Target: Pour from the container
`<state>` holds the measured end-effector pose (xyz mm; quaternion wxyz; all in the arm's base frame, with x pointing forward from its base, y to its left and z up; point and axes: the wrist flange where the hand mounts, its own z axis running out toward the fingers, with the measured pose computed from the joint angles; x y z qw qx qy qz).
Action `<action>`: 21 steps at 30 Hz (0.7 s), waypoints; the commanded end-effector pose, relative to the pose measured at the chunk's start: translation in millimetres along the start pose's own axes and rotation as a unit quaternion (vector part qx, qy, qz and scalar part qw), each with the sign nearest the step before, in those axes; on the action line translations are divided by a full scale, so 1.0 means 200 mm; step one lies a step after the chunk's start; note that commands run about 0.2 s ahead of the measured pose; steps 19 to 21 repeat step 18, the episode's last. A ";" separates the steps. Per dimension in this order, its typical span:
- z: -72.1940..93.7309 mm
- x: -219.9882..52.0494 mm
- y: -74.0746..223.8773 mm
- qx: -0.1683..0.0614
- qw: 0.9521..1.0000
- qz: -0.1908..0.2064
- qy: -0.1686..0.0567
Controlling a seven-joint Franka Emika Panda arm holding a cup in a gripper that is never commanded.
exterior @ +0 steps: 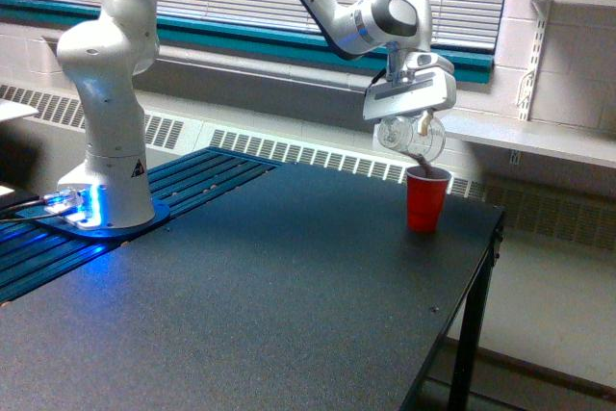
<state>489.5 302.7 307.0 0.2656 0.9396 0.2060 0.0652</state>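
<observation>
My gripper [410, 120] is shut on the clear container [408, 136], which hangs tilted just above the red cup [425, 199] near the table's far right corner. A thin stream of brown bits [421, 158] runs from the container's lip down into the cup's mouth. Little brown is left showing through the clear wall. The container's loop handle is hidden among my fingers.
The black table [250, 295] ends close to the cup at its right edge [500, 228]. My arm's white base [106, 141] stands at the exterior view's left on a blue slatted platform [192, 180]. A white shelf [539, 141] and window blinds lie behind.
</observation>
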 end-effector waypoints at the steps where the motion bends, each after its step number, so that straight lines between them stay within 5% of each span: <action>1: -0.02 0.01 -0.02 0.000 0.999 -0.032 -0.011; 21: -0.02 0.02 0.01 0.018 0.999 -0.026 -0.004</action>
